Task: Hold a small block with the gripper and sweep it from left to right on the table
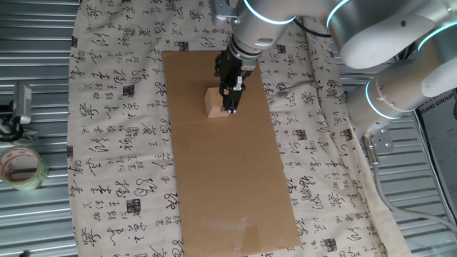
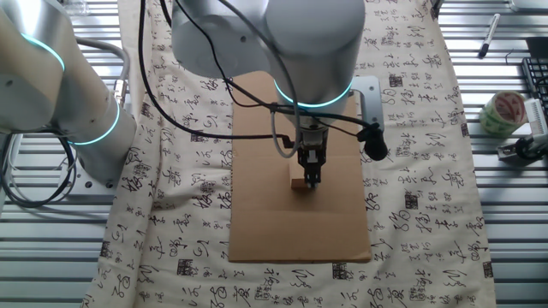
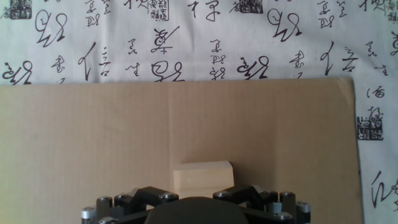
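Note:
The small block (image 1: 214,103) is a pale tan wooden cube resting on the brown cardboard sheet (image 1: 228,178) of the table, in its far half. The black gripper (image 1: 230,107) points straight down with its fingers open above the block. In the other fixed view the gripper (image 2: 310,180) hides most of the block (image 2: 299,184). In the hand view the block (image 3: 203,174) sits centred between the two black finger links, its lower part hidden by the gripper (image 3: 202,191). The cardboard's far edge meets the calligraphy cloth (image 3: 186,37).
A tape roll (image 1: 21,168) lies on the ribbed metal at the left, at the right in the other fixed view (image 2: 503,111). A black clip tool (image 1: 14,114) lies beside it. A pen (image 2: 488,36) lies on the metal. A clear tape strip (image 1: 235,228) marks the cardboard's near end.

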`<control>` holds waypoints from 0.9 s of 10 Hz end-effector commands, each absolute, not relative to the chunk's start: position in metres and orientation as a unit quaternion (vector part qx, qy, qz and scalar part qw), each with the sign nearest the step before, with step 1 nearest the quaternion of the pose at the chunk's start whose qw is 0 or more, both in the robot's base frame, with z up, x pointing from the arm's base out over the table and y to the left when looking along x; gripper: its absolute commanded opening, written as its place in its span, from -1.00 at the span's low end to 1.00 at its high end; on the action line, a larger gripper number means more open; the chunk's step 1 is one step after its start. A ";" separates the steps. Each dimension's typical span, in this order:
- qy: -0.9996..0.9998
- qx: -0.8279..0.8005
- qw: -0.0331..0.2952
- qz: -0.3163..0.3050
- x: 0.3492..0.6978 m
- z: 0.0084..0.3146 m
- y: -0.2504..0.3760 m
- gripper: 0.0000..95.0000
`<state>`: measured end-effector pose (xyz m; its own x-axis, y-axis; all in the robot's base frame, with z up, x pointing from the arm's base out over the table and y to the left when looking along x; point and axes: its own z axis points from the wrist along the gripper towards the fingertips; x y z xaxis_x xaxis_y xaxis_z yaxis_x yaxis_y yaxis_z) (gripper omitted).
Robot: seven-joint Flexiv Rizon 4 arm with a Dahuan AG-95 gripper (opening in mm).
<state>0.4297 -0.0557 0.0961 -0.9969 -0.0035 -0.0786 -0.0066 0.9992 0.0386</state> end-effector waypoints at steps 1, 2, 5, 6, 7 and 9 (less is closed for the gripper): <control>0.999 -0.002 0.039 0.019 0.429 0.096 -0.055 1.00; 0.999 -0.001 0.039 0.019 0.429 0.096 -0.055 1.00; 0.999 -0.004 0.039 0.019 0.429 0.097 -0.056 1.00; 0.999 -0.004 0.039 0.019 0.429 0.097 -0.056 1.00; 0.999 -0.005 0.040 0.019 0.429 0.097 -0.056 1.00; 0.999 -0.005 0.039 0.017 0.429 0.097 -0.056 1.00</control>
